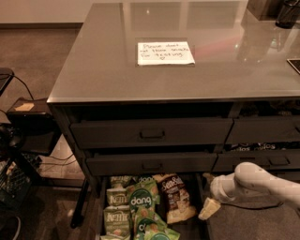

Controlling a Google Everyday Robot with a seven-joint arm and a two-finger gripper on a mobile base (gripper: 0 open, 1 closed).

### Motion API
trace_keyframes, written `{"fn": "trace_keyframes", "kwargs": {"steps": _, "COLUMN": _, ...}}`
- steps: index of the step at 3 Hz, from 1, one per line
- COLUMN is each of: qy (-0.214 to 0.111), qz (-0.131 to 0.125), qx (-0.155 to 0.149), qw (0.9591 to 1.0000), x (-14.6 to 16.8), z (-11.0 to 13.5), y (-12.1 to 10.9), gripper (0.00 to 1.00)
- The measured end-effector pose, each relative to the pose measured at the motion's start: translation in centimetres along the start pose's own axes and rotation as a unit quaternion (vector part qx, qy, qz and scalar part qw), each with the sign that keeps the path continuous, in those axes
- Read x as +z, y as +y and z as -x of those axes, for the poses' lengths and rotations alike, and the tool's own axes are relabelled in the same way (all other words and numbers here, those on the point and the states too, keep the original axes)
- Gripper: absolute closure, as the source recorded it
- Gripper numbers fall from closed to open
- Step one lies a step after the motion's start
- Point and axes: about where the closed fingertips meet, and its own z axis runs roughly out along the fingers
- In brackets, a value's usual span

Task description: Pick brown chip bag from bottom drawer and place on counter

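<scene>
The brown chip bag lies in the open bottom drawer, at its right side, next to several green "dang" and "Kettle" bags. My gripper hangs at the end of the white arm, just right of the drawer's right wall and level with the bag's lower edge. It holds nothing that I can see. The counter spreads above, glossy grey, with a white handwritten note near its middle.
Two shallower handled drawers sit shut above the open one. More drawers lie to the right. A dark stand with cables is at the left. Dark objects stand on the counter's far right corner.
</scene>
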Motion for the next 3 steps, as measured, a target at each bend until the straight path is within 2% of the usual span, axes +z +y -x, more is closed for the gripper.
{"fn": "trace_keyframes", "kwargs": {"steps": 1, "qy": -0.036, "qz": 0.018, "qx": 0.003, "qw": 0.9992, "x": 3.7, "z": 0.4, "y": 0.3, "gripper": 0.0}}
{"fn": "trace_keyframes", "kwargs": {"steps": 2, "qy": -0.058, "qz": 0.029, "qx": -0.002, "qw": 0.9979, "x": 6.6, "z": 1.3, "y": 1.0, "gripper": 0.0}}
{"fn": "trace_keyframes", "kwargs": {"steps": 3, "qy": -0.058, "qz": 0.029, "qx": -0.002, "qw": 0.9979, "x": 6.6, "z": 1.3, "y": 1.0, "gripper": 0.0}}
